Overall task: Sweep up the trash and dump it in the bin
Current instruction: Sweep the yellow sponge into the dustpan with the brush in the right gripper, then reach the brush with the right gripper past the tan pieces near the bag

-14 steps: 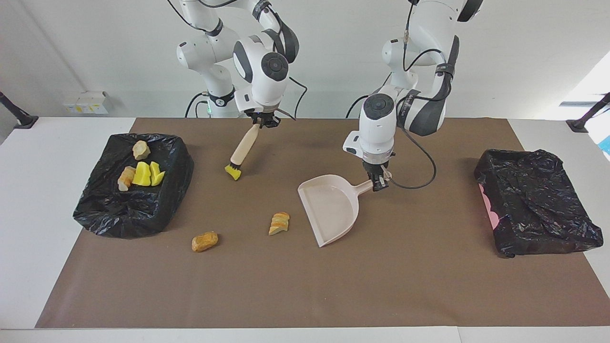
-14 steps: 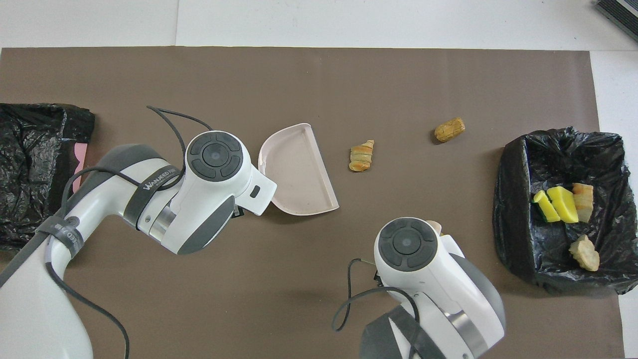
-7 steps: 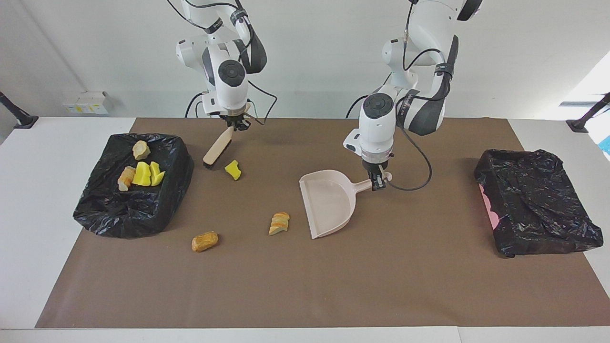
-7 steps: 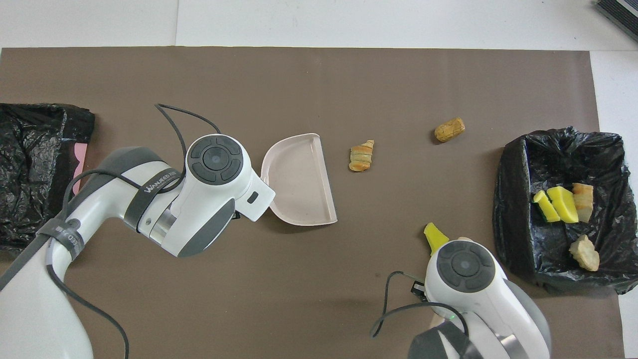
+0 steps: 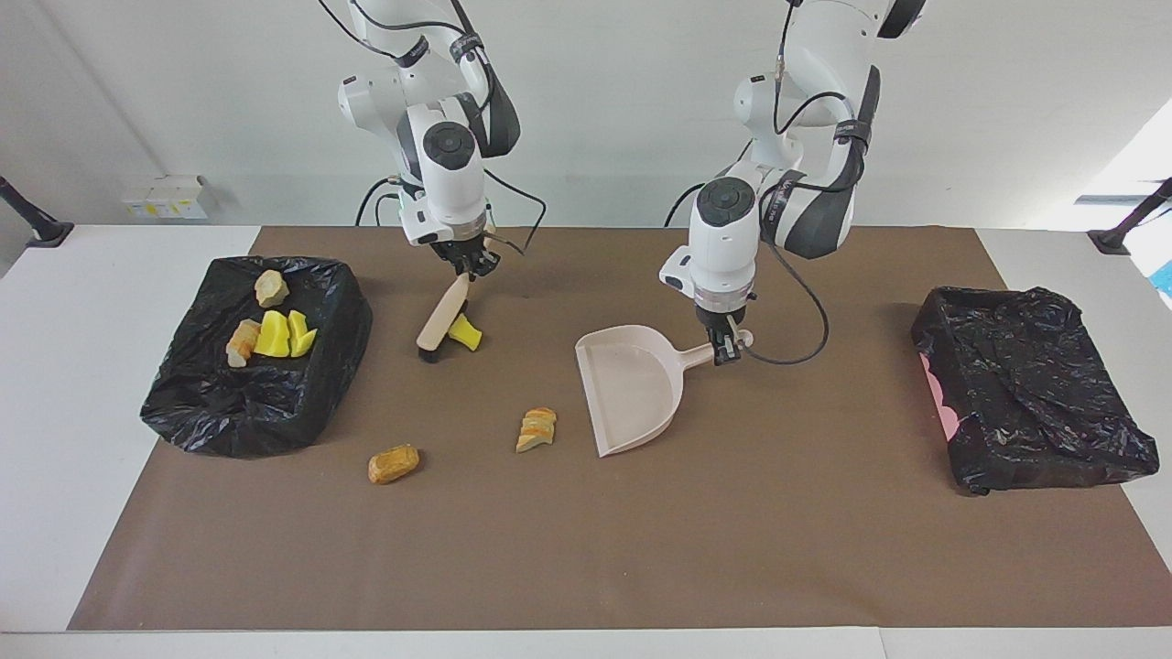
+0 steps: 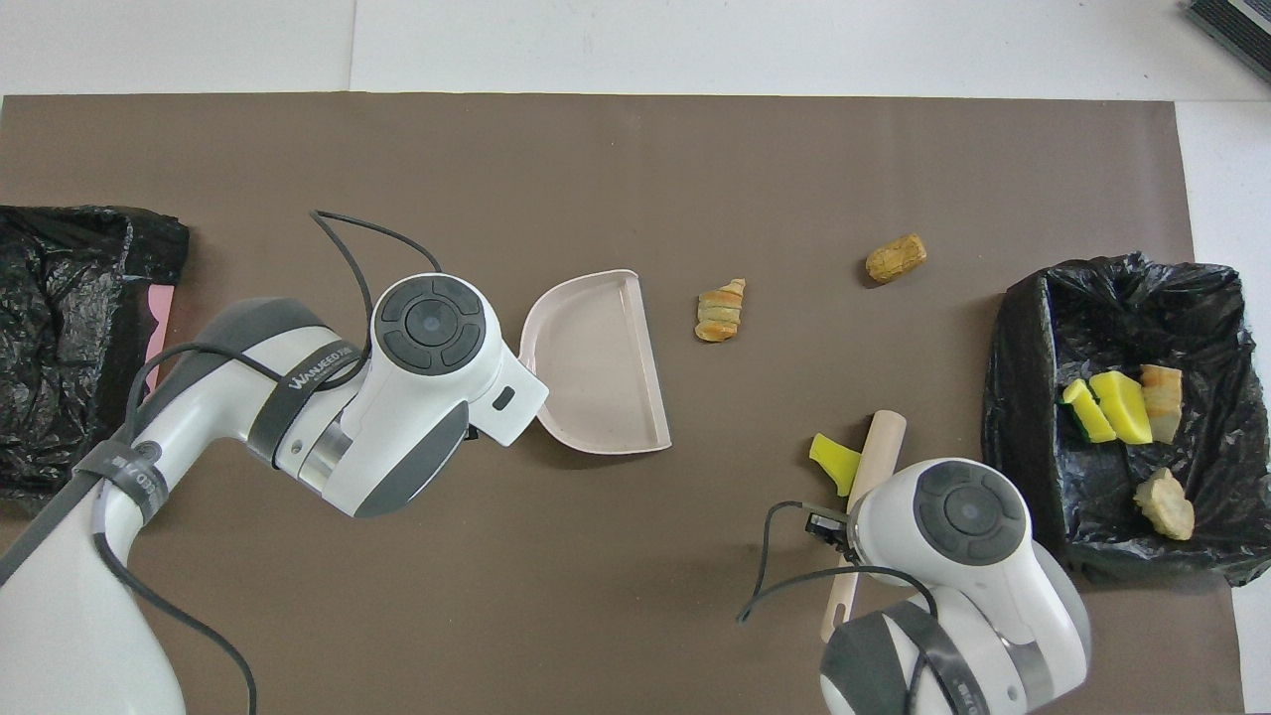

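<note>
Trash lies scattered across the brown mat and inside one bin. Upper left of centre in the facing view, the right gripper is clamped on the handle of the brush, which slants down with its black bristles on the mat. Touching the brush, on the side toward the picture's centre, sits a yellow sponge piece; from overhead it shows at lower right as a yellow wedge against the wooden handle. Right of centre, the left gripper is closed on the handle of the beige dustpan, whose pan rests on the mat with its open mouth toward the left of the facing picture. Just beside that mouth, toward the picture's left, lies a sliced bread-like chunk, and lower left of it an orange bread roll, well apart from the pan. At the left edge, the black-lined bin holds two yellow sponge pieces, a tan chunk and a pale lump. At the right edge sits a second black-lined bin, with pink showing along one side.
</note>
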Controlling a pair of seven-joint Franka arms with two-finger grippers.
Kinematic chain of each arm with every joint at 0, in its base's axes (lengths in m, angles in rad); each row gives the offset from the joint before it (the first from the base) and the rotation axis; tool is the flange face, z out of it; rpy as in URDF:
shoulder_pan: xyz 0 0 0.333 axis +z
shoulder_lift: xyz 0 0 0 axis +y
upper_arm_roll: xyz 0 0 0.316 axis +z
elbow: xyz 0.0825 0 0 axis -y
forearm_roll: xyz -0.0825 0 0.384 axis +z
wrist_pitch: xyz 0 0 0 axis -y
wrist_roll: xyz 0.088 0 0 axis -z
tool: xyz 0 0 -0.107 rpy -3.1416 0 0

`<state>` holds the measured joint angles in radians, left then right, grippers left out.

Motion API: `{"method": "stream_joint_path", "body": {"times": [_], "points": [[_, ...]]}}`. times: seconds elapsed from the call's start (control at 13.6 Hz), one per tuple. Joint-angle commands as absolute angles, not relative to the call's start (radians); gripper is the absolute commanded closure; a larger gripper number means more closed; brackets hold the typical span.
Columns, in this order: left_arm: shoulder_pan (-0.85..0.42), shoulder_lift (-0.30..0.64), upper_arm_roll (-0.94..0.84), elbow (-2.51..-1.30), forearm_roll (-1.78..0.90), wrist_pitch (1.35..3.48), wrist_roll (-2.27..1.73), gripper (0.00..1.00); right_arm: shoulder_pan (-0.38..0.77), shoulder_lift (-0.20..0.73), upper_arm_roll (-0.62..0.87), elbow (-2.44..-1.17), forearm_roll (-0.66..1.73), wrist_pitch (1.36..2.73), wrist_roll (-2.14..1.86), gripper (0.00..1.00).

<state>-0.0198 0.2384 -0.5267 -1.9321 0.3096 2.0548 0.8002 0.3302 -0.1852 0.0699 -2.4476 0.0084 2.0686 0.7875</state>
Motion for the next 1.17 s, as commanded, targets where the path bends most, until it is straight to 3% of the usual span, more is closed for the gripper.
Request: {"method": "stream_joint_path", "body": {"times": [0.0,0.37,0.66,0.88,1.1], "points": [[-0.023,0.195,-0.522,-1.986,0.316,2.071,0.815,1.00,0.377,-0.022,0.072,-2.289,0.081,2.089,0.758,1.00],[-0.023,0.190,-0.523,-1.996,0.316,2.072,0.784,1.00,0.434,0.167,0.083,-2.067,0.107,2.086,0.641,1.00],[-0.023,0.190,-0.522,-1.996,0.316,2.079,0.782,1.00,0.440,0.207,0.113,-1.965,0.313,2.091,0.413,1.00],[-0.021,0.192,-0.523,-1.996,0.316,2.079,0.749,1.00,0.419,0.241,0.112,-1.830,0.307,1.992,0.397,1.00],[-0.021,0.192,-0.523,-1.996,0.314,2.085,0.674,1.00,0.353,0.229,0.103,-1.818,0.249,1.951,0.385,1.00]]}}
